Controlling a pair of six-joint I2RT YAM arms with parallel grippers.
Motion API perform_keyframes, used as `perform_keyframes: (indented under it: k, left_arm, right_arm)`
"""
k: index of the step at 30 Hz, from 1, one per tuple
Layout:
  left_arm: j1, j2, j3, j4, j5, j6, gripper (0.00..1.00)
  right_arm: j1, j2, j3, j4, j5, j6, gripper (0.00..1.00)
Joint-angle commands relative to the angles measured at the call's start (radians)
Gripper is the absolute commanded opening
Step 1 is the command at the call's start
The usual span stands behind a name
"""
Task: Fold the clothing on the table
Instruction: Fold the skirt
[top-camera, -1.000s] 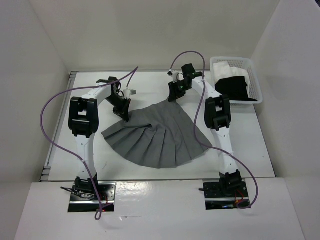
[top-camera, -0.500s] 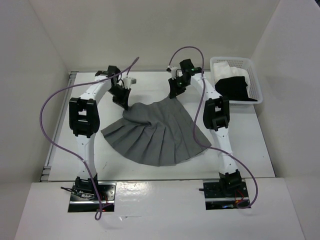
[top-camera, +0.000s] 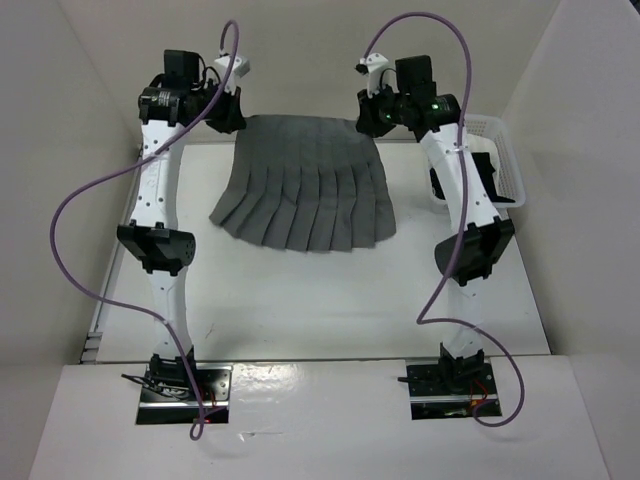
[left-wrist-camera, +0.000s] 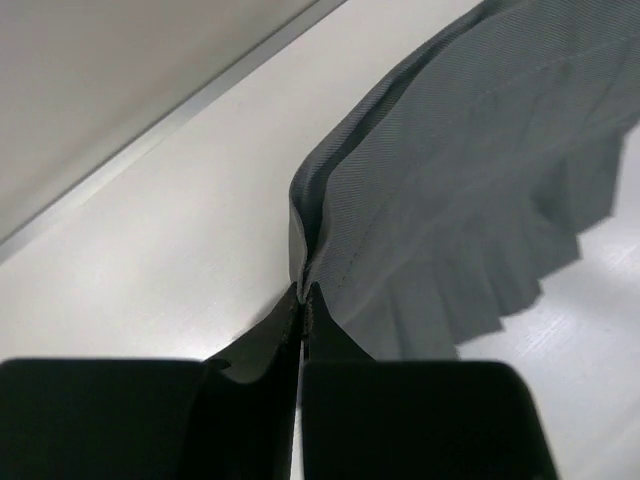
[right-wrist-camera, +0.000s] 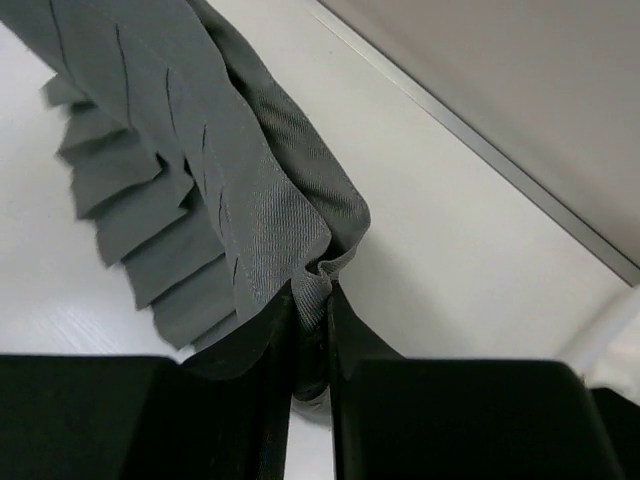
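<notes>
The grey skirt (top-camera: 305, 195) hangs over the far half of the table (top-camera: 300, 310), its waistband stretched left to right between the two arms. The left gripper (top-camera: 228, 118) pinches the left waistband corner and the right gripper (top-camera: 372, 122) the right one, both clenched on fabric. The hem falls nearward, so the fold likely runs far-to-near.

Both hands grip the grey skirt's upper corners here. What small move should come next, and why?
Probably lower both hands together, keeping them apart, to lay the skirt flat on the table. The left hand and the right hand each pinch an upper corner, and the cloth hangs spread evenly between them, so it looks ready to set down for folding.
</notes>
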Motion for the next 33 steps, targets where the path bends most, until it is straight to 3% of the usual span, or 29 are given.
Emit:
perform_keyframes:
  k: [1,5,12,15,21,27,33]
  left_arm:
    - [0.000,-0.059,0.064,-0.098,0.111,0.037,0.00]
    - [-0.020,-0.163,0.021,-0.110,0.236,0.046,0.00]
    - [-0.058,-0.503,-0.178,-0.087,0.268,0.056,0.00]
    - [-0.058,-0.664,-0.267,-0.078,0.258,0.066,0.01]
    - [-0.014,-0.966,-0.601,0.008,0.260,0.095,0.04]
    - [0.042,-1.035,-0.821,0.040,0.297,0.095,0.05]
    - [0.042,-0.880,-0.936,0.092,0.287,0.086,0.05]
  right_arm:
    - [0.024,-0.119,-0.053,0.005,0.040,-0.018,0.00]
    - [0.033,-0.277,-0.160,0.024,0.029,-0.018,0.00]
    - [0.033,-0.553,-0.376,0.035,-0.044,-0.048,0.00]
    - [0.033,-0.636,-0.433,-0.017,-0.153,-0.089,0.00]
    - [0.022,-0.688,-0.461,-0.130,-0.426,-0.188,0.00]
    - [0.022,-0.638,-0.443,-0.221,-0.519,-0.249,0.00]
    - [0.022,-0.509,-0.434,-0.226,-0.510,-0.251,0.00]
